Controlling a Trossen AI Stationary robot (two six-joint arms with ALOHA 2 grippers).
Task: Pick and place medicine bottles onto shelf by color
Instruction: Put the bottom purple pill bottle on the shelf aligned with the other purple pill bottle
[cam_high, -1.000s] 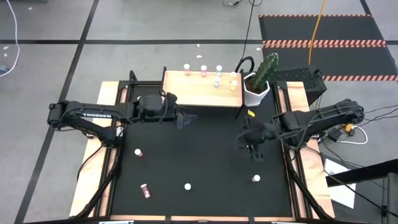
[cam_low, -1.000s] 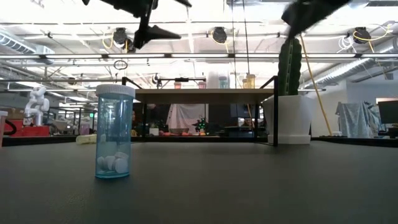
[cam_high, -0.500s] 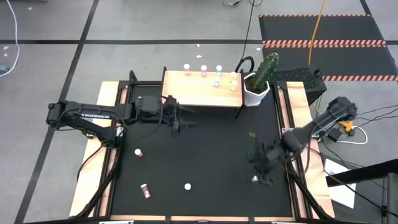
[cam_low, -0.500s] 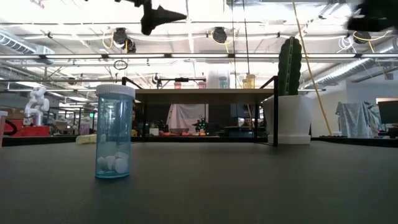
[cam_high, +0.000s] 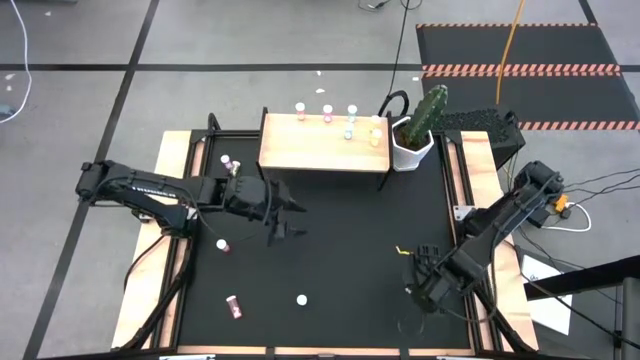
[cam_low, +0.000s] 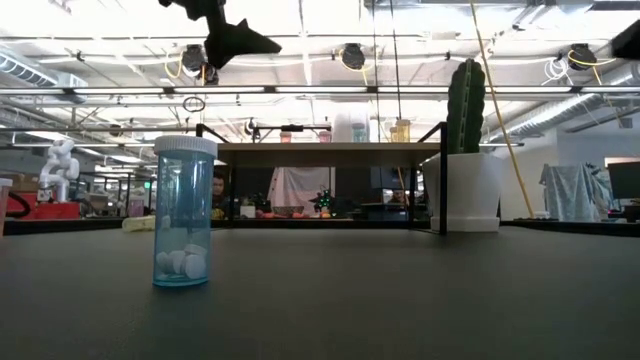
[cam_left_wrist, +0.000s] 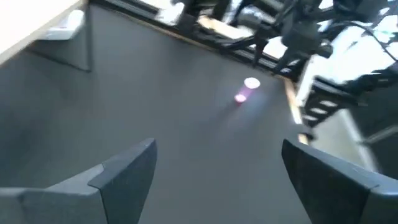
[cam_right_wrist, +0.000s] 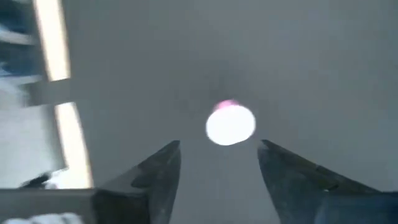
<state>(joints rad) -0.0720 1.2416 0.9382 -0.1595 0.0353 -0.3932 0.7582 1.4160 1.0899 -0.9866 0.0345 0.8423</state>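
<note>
From above I see my right end effector, fingers spread, poised over an upright pink-bodied bottle at the tabletop's five o'clock, white cap facing up between the fingers, while the left end effector, also spread, waits mid-tabletop.

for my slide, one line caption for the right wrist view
Open right gripper poised above an upright pink medicine bottle on the black table.

Matt black table, light-wood shelf, translucent blue plastic bottle.
</note>
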